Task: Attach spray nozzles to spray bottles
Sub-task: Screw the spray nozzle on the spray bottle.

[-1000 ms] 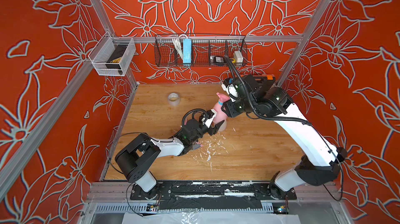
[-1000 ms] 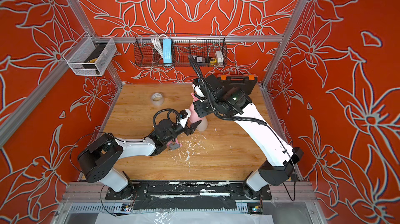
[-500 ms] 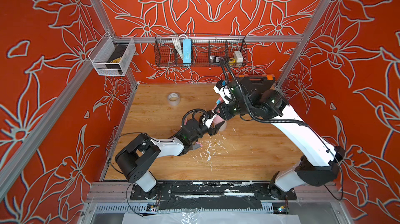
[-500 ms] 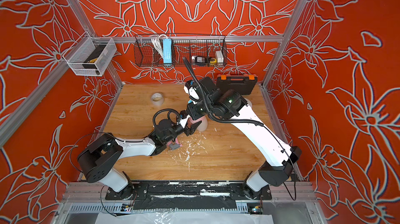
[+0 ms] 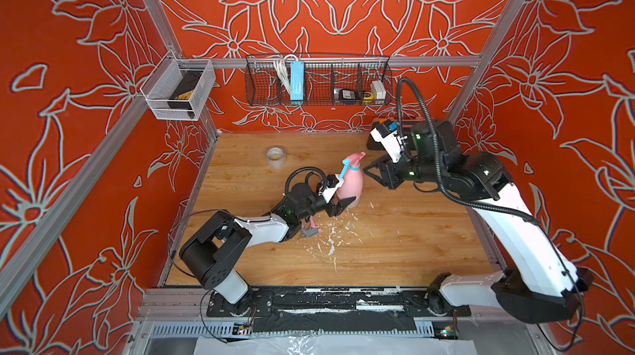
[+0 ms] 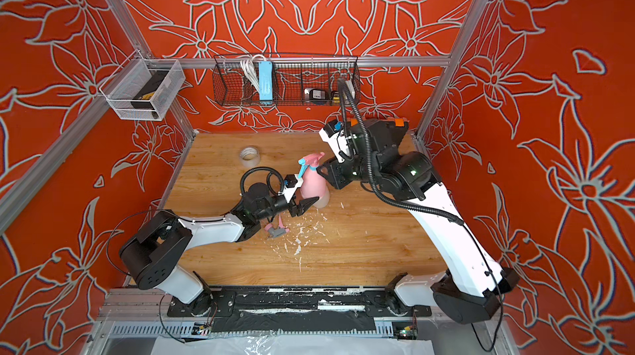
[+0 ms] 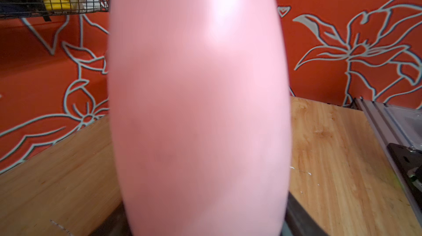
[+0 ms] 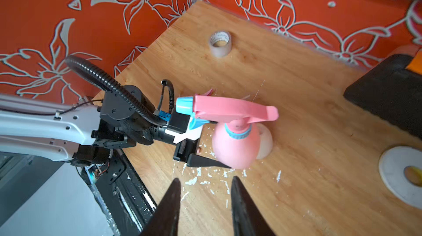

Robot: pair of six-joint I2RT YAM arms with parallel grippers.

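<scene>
The step in hand looks like seating the first sprayer: the pink-and-blue nozzle (image 8: pixel 228 109) sits on the neck of the pink bottle (image 5: pixel 351 183), its blue collar ringing the neck, though the pictures do not show whether the thread is fully home. The bottle stands upright near the middle of the wooden table (image 5: pixel 395 250), among white flecks. The left gripper (image 5: pixel 343 198) is clamped on its lower body, one black finger (image 8: pixel 205 163) pressed to the side, and pink plastic fills the left wrist view. The right gripper (image 8: pixel 205 180) hangs just beside the nozzle without touching it. Its two fingers are narrowly parted with nothing between them. The next move probably calls for either one more twist of the collar while the left claw braces the bottle, or a reach for the pink-and-grey nozzle (image 5: pixel 311 230), which lies on the table close under the left wrist. A pale bottle (image 8: pixel 265 141) shows partly behind the pink one and is mostly hidden. The left arm stretches low and nearly level across the table. The right arm rises from its base and bends so that its claw points down toward the sprayer.
</scene>
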